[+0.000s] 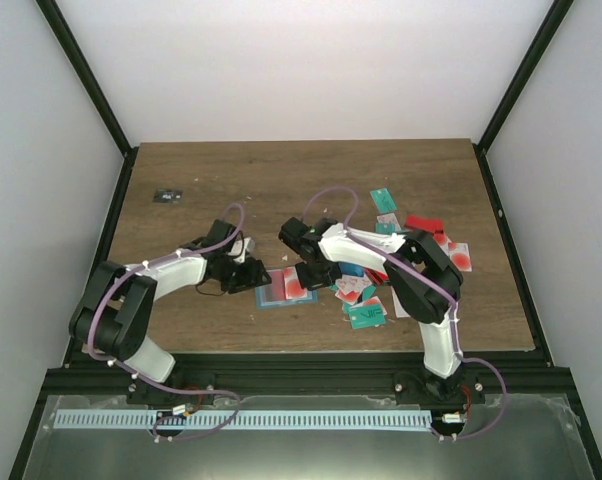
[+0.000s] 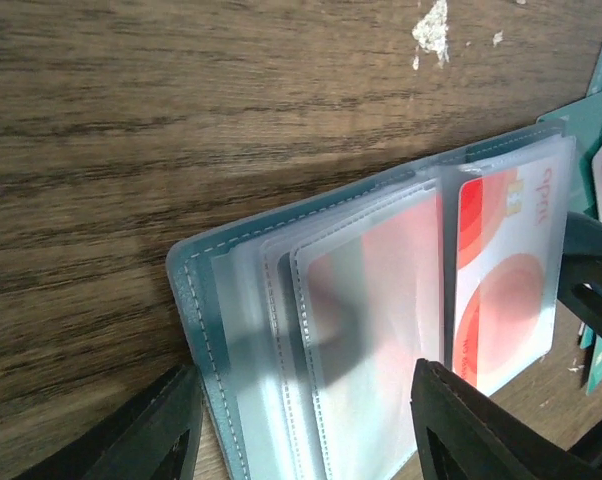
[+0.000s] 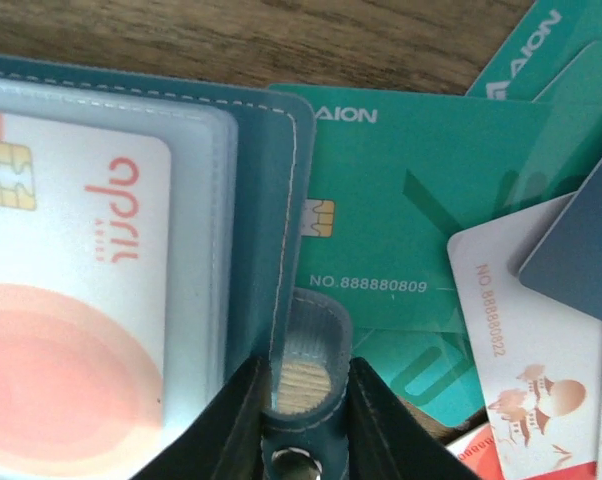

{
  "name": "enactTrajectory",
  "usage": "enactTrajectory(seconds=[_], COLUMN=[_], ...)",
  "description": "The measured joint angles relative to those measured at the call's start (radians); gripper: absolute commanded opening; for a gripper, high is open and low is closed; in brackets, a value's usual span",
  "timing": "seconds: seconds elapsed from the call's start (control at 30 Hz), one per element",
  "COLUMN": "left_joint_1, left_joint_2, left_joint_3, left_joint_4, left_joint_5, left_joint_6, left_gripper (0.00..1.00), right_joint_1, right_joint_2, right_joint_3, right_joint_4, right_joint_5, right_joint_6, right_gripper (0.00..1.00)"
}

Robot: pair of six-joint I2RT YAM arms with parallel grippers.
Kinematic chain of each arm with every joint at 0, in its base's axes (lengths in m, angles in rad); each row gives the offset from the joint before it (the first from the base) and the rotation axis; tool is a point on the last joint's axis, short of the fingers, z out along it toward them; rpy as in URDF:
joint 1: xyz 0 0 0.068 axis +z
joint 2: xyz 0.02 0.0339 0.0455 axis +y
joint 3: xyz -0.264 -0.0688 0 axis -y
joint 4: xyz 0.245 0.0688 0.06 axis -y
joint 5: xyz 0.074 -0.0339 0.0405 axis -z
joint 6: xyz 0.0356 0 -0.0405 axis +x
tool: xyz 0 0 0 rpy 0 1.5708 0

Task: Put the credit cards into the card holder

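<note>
- Top view: the holder (image 1: 284, 287) lies open on the table (image 1: 281, 180), between the two grippers.
- The left gripper (image 1: 249, 277) is at the holder's left edge and the right gripper (image 1: 319, 277) is at its right edge. This view does not show how either pair of jaws stands.
- Loose cards (image 1: 366, 313) lie scattered to the right of the holder, some overlapping. Among them are teal, red and white ones.
- A small dark object (image 1: 167, 195) sits well apart, far back and left of the holder.
- Left wrist view: the holder (image 2: 196, 320) is open with its clear sleeves fanned out.
- A white card (image 2: 501, 290) with red circles sits inside the sleeve on the holder's right half.
- The left gripper (image 2: 303, 372) is part open, with one finger off the holder's left edge and the other over the sleeves near the fold. Whether either finger touches the holder cannot be told.
- Right wrist view: the right gripper (image 3: 303, 368) pinches the tab (image 3: 301, 345) that sticks out from the holder's (image 3: 266, 200) right edge. Its fingers (image 3: 231, 420) are pressed against both sides of the tab.
- The white card (image 3: 71, 300) shows through the sleeve, left of the tab.
- Just right of the holder lies a teal card (image 3: 401, 230), partly tucked under the cover. A white card with red marks and a dark blue card (image 3: 581, 250) overlap it.
</note>
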Motion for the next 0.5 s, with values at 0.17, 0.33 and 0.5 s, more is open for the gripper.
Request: enactTrajectory(seconds=[0.17,0.33,0.5], left_joint_1=[0.008,0.011,0.011], left_joint_2=[0.011,0.008,-0.057], left_joint_3=[-0.001,-0.008,-0.019], left_joint_4=[0.021,0.030,0.027], left_joint_5=[0.021,0.036,0.058], left_joint_6=[-0.003,-0.017,-0.051], left_gripper=[0.53,0.51,0.51], right_joint_1=[-0.004,-0.013,-0.018], right_joint_2=[-0.007,-0.013,-0.014], right_joint_3=[-0.023,-0.039,-0.039], right_joint_4=[0.029,0.047,0.058], right_joint_5=[-0.023,-0.045,-0.071], right_joint_6=[-0.023,-0.037,-0.039], right_gripper=[0.05,0.01,0.01])
